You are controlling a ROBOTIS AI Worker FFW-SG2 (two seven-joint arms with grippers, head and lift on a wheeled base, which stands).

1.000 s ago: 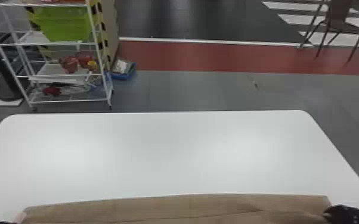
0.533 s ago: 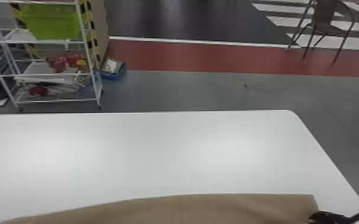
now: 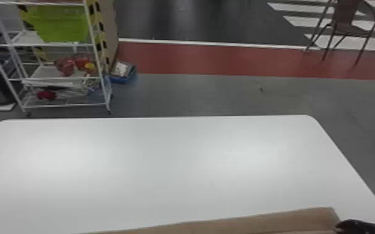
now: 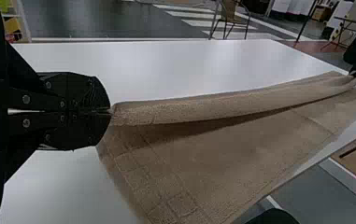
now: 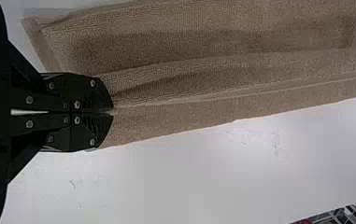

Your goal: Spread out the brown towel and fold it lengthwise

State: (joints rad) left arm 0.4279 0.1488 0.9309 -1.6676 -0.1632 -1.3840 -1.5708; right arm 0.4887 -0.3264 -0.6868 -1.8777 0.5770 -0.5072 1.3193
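In the head view, shows a strip of the brown towel (image 3: 308,218) along the bottom edge toward the lower right, over the white table (image 3: 165,161). At the lower right corner, grips one end with the right gripper (image 3: 339,225), with flat fingers pressed together on the cloth. Left of centre in the left wrist view, pinches the other end in the closed left gripper (image 4: 110,112). Extends as a raised edge from there to that frame's upper right, with a shadowed gap above the lower layer. Has a white rack (image 3: 71,105) with a green bin (image 3: 60,25) at the head view's upper left, a chair (image 3: 347,15) at upper right.
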